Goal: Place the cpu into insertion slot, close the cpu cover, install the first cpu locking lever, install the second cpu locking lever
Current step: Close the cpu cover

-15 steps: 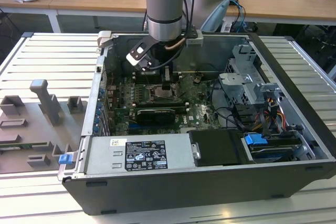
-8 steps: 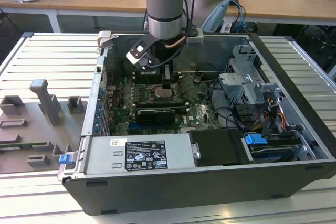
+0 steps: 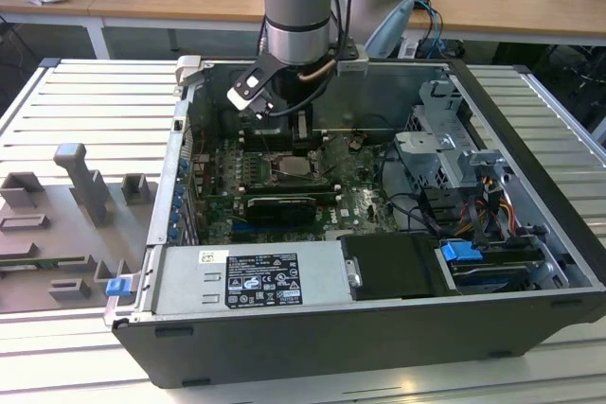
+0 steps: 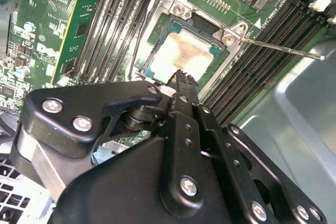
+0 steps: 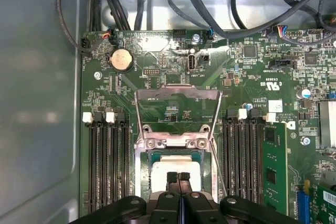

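**CPU's in the slot, cover's open**

The exterior view gives the big picture: the arm (image 3: 298,7) comes straight down into the open case (image 3: 379,347), wrist just inside the far wall. You can't make out much of the socket from there.

The first wrist view is the useful one. The gripper (image 5: 178,176) has its fingers pressed together with nothing between them, tips right over the cpu (image 5: 176,165). I can't tell if they touch it. The cpu sits flat in the slot (image 5: 149,156). Just beyond the tips the cover (image 5: 177,94) is flipped back on its hinge, with the board (image 5: 252,77) showing through its window.

The second wrist view adds a thin lever (image 4: 283,49) sticking out free, off to one side of the fingers.

Memory slots (image 5: 107,166) flank the fingers on both sides, near but not touching. Above the cpu it's open.
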Controlling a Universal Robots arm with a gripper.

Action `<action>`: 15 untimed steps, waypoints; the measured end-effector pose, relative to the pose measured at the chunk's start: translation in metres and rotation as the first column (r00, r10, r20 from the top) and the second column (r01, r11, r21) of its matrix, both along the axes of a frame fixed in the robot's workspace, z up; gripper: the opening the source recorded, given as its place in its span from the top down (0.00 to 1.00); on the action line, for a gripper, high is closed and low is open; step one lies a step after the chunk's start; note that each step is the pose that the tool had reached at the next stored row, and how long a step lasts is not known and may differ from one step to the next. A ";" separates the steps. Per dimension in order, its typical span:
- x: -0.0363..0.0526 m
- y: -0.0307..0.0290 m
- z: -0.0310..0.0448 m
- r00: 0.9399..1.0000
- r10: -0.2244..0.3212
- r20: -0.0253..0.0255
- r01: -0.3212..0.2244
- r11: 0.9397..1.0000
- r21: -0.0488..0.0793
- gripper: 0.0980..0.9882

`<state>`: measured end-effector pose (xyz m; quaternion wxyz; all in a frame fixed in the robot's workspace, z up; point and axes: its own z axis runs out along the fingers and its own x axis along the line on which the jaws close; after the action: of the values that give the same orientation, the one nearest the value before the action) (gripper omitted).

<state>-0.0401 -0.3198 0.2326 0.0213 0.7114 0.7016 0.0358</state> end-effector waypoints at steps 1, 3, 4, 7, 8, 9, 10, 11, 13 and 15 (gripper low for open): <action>0.0000 0.0000 0.0006 1.000 0.000 0.000 0.000 1.000 0.000 0.99; 0.0000 0.0000 0.0014 1.000 0.000 0.000 0.000 1.000 0.000 0.99; 0.0000 0.0000 0.0017 1.000 0.000 0.000 0.000 1.000 0.000 0.99; 0.0000 0.0000 0.0025 1.000 0.000 0.000 0.000 1.000 0.000 0.99; 0.0000 0.0000 0.0028 1.000 0.000 0.000 0.000 1.000 0.000 0.99; 0.0000 0.0000 0.0034 1.000 0.000 0.000 0.000 1.000 0.000 0.99; 0.0000 0.0000 0.0039 1.000 0.000 0.000 0.000 1.000 0.000 0.99; 0.0000 0.0000 0.0043 1.000 0.000 0.000 0.000 1.000 0.000 0.99; 0.0000 0.0000 0.0050 1.000 0.000 0.000 0.000 1.000 0.000 0.99; 0.0000 0.0000 0.0058 1.000 0.000 0.000 0.000 1.000 0.000 0.99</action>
<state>-0.0401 -0.3198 0.2385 0.0212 0.7114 0.7016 0.0360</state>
